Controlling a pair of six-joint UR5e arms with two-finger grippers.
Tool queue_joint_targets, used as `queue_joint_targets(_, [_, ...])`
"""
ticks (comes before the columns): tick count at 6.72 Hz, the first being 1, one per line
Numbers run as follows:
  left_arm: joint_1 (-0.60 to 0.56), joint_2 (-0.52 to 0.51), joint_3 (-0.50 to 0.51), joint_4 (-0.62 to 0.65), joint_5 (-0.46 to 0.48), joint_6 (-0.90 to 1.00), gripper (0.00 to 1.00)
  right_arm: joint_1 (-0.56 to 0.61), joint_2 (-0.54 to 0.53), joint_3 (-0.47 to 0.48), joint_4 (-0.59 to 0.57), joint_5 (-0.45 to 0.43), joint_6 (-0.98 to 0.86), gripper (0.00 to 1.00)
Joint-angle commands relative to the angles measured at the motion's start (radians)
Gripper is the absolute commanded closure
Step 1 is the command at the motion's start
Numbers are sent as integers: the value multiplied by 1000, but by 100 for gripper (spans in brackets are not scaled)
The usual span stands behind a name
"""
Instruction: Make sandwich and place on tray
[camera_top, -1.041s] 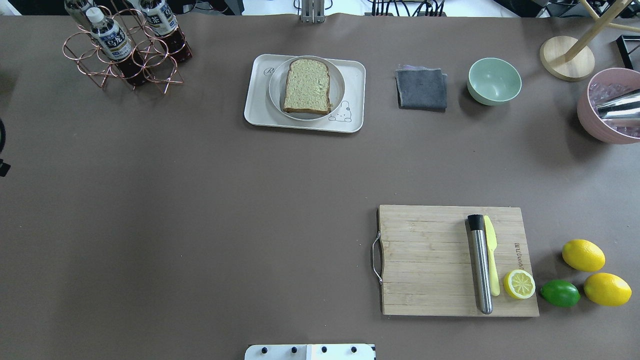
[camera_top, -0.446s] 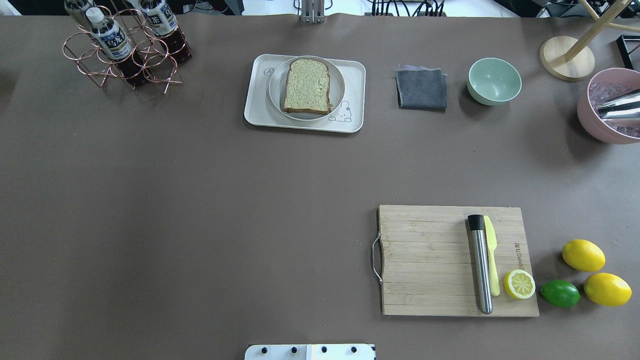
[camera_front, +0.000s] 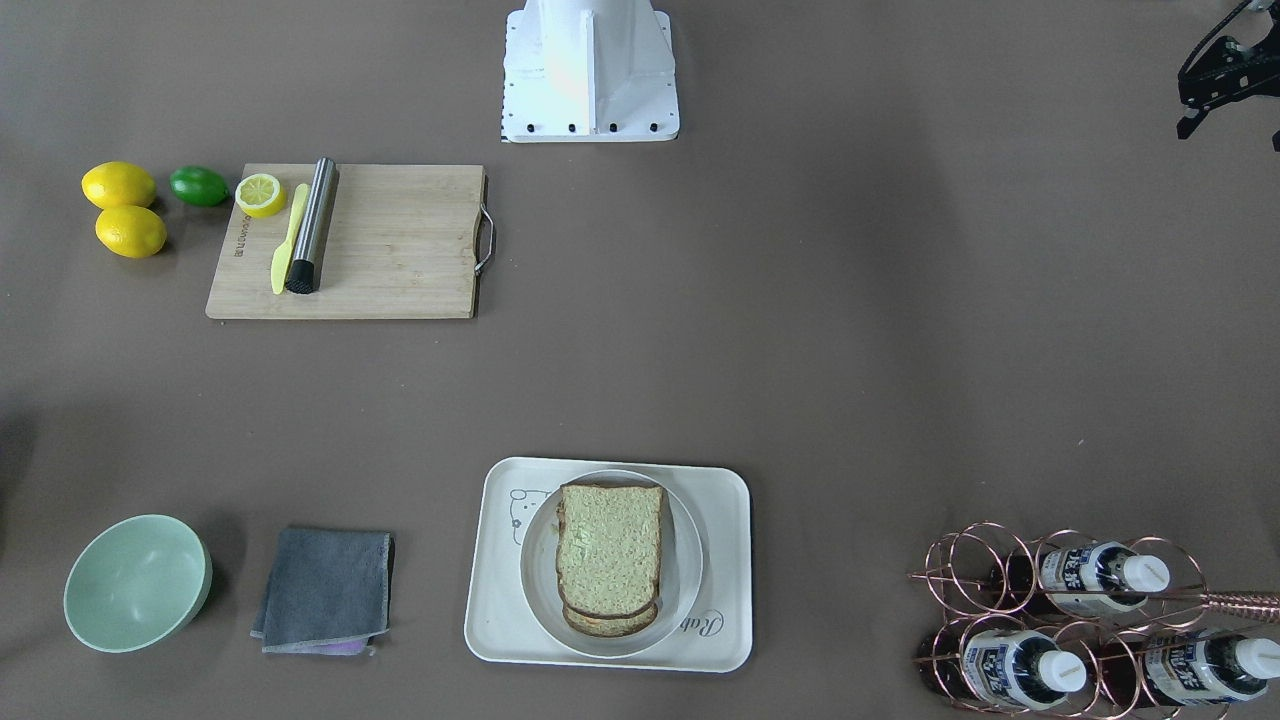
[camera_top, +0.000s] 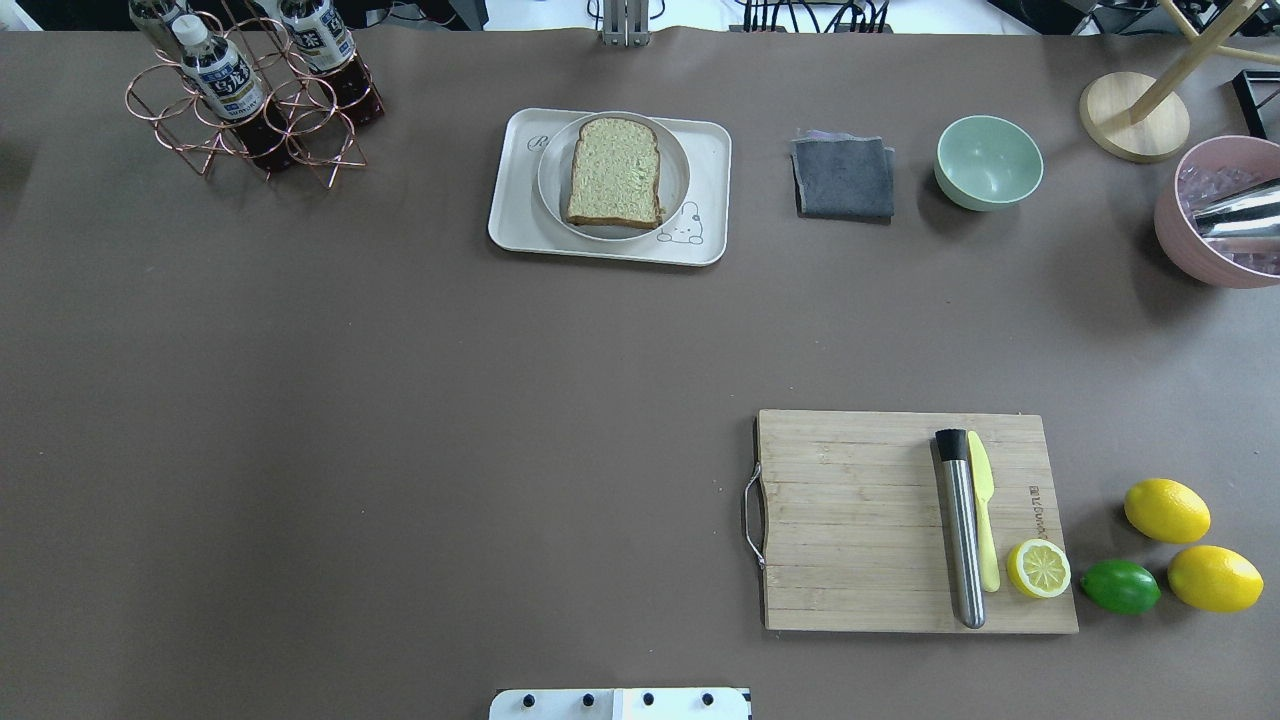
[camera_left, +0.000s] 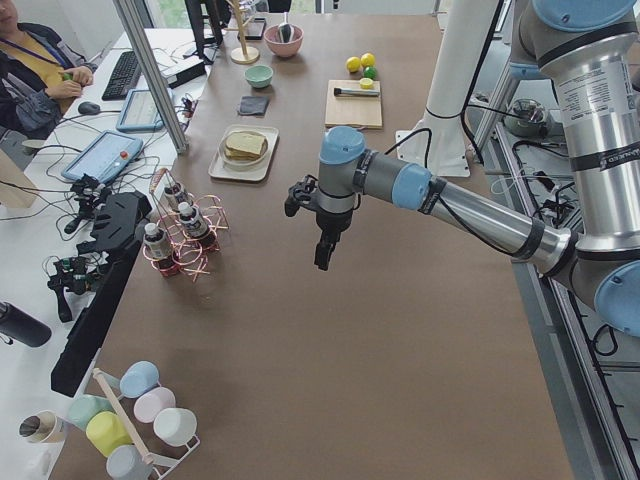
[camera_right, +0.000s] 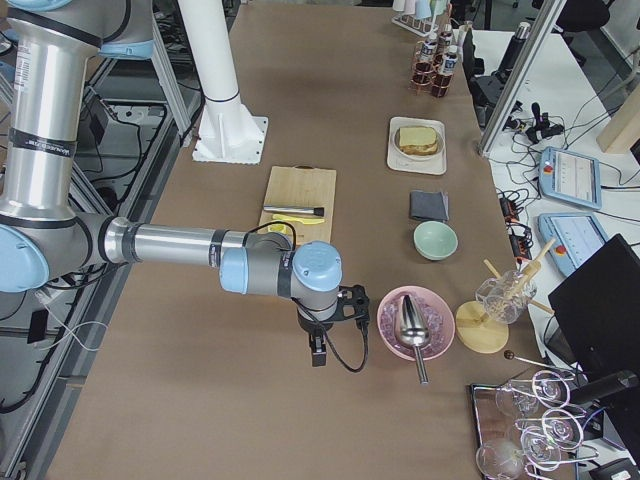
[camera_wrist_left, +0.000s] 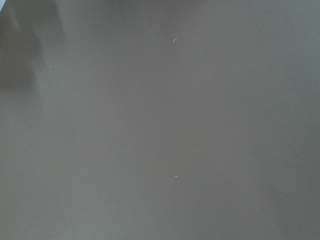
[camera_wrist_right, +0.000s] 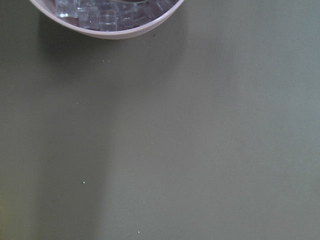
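The sandwich (camera_top: 614, 170) is two stacked bread slices with dark crusts, lying on a round white plate (camera_top: 677, 185) that sits on the cream tray (camera_top: 512, 228) at the far middle of the table. No egg shows; the top slice hides what is between them. The stack (camera_front: 608, 550) and tray (camera_front: 490, 625) also show in the front-facing view. My left gripper (camera_left: 322, 258) hangs over bare table far to the left of the tray; a part of it shows in the front-facing view (camera_front: 1222, 75). My right gripper (camera_right: 318, 354) hangs beside the pink bowl. The left one is open; I cannot tell whether the right one is open.
A wooden cutting board (camera_top: 850, 520) holds a steel muddler (camera_top: 960, 530), a yellow knife and a half lemon. Two lemons and a lime (camera_top: 1120, 586) lie to its right. A grey cloth (camera_top: 843, 178), a green bowl (camera_top: 988, 162), a pink ice bowl (camera_top: 1215, 215) and a bottle rack (camera_top: 250, 95) line the far side.
A dark piece of my left arm at the overhead view's left edge has moved out of that view. The sandwich, plate and tray have not moved.
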Motion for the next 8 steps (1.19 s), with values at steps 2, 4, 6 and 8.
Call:
queue_joint_targets(2, [-146, -65, 183, 4, -39, 249, 3, 2, -10, 6, 1, 0, -15, 0])
queue_joint_targets(4, [-225, -86, 265, 1, -39, 286, 3, 5, -23, 7, 3, -12, -18, 0])
queue_joint_targets(6, [-274, -79, 315, 1, -39, 350, 3, 7, -23, 18, 3, -20, -16, 0])
queue_joint_targets(8, [-277, -70, 340, 3, -39, 351, 3, 7, -40, 24, 20, -19, -19, 0])
